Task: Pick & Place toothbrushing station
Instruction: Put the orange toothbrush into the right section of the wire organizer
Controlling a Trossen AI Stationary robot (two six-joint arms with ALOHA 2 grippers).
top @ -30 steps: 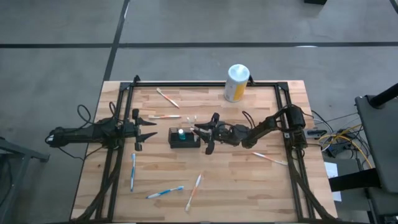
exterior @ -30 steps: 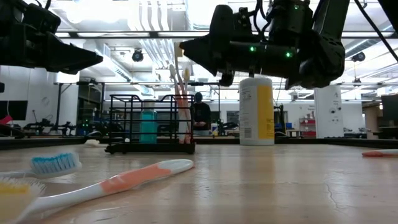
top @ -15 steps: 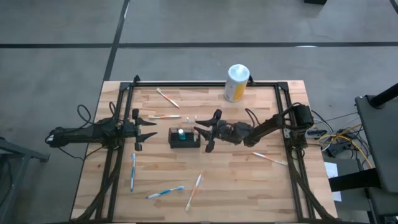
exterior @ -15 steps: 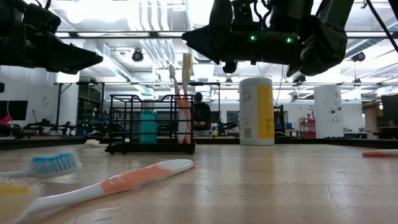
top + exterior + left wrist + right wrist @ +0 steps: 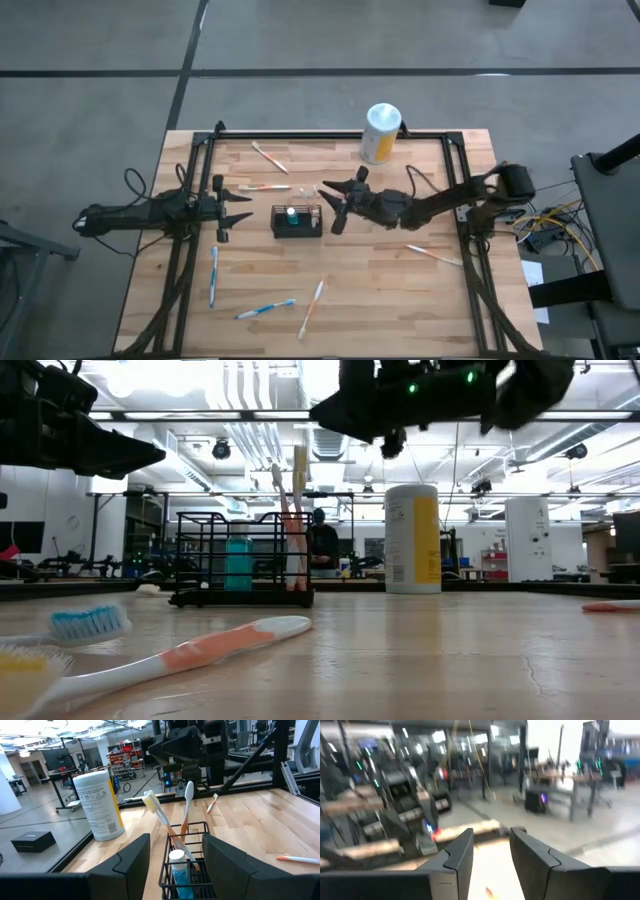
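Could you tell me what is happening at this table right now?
The small black wire basket sits mid-table holding two upright toothbrushes and a teal tube. The right gripper hangs open and empty in the air just beside it. The left gripper waits open on the basket's other side. Several more toothbrushes lie loose on the table, and a white canister stands at the far edge.

A small black wire-mesh basket (image 5: 297, 221), the toothbrushing station, sits upright near the table's centre, holding two toothbrushes (image 5: 186, 822) leaning toward 12 o'clock and a teal, white-capped tube (image 5: 238, 561) standing inside.
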